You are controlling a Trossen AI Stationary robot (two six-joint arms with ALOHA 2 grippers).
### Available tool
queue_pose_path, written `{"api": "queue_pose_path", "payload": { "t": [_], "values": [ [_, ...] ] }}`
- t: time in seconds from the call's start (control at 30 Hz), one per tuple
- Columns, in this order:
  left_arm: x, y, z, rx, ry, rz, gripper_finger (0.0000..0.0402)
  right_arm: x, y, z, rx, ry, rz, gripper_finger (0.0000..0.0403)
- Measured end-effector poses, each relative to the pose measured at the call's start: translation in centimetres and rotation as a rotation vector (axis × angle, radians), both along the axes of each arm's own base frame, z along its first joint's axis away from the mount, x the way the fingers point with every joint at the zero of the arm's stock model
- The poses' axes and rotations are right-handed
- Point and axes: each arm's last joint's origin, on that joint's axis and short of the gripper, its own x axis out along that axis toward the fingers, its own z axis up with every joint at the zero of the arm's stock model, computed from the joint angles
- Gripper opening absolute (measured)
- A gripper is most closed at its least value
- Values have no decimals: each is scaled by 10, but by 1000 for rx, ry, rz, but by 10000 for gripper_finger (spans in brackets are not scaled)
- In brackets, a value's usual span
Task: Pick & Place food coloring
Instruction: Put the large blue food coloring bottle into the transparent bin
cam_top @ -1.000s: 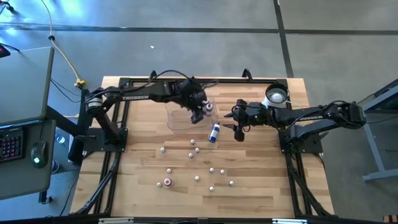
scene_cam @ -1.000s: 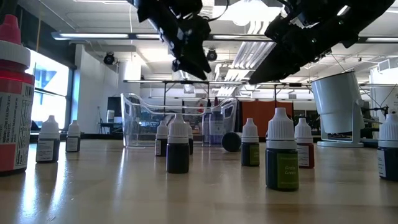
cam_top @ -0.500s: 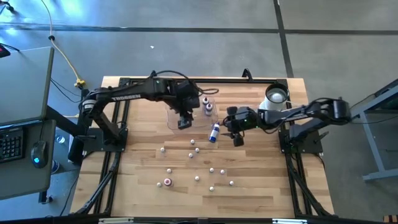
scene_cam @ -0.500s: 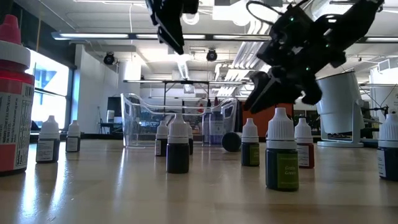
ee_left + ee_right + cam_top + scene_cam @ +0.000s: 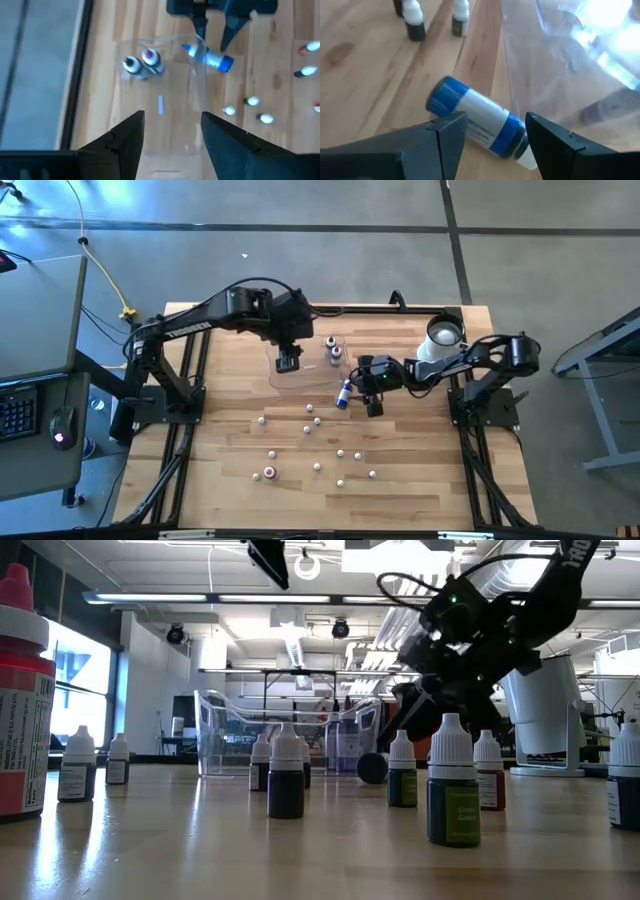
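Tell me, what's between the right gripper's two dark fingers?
The right wrist view shows a blue-and-white food coloring bottle lying on its side on the wooden table, between the open right gripper fingers, beside the clear plastic tray.

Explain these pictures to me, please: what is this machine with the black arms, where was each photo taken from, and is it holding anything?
It is a robot with two dark arms bolted to a wooden table. One picture looks straight down from above, one looks level across the tabletop, and two come from cameras on the arms' wrists.

The left gripper hangs open and empty above a clear plastic tray, which already holds two small food coloring bottles. The right gripper is open too, low at the tray's edge, its fingers on either side of a blue-capped bottle lying on its side; it has not closed on it.

More tiny upright bottles stand scattered over the table's nearer half, and a white cup-like object sits in the far right corner.
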Motion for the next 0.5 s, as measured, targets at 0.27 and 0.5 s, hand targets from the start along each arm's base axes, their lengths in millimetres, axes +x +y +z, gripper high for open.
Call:
{"api": "queue_pose_path", "payload": {
  "t": [0.27, 0.5],
  "values": [
    [-2, 0, 5, 27, -1, 3, 192, -2, 0, -18, 41, 96, -46, 197],
    [-3, 1, 5, 43, 5, 14, 192, -7, 11, -16, 123, 154, -81, 197]
  ]
}}
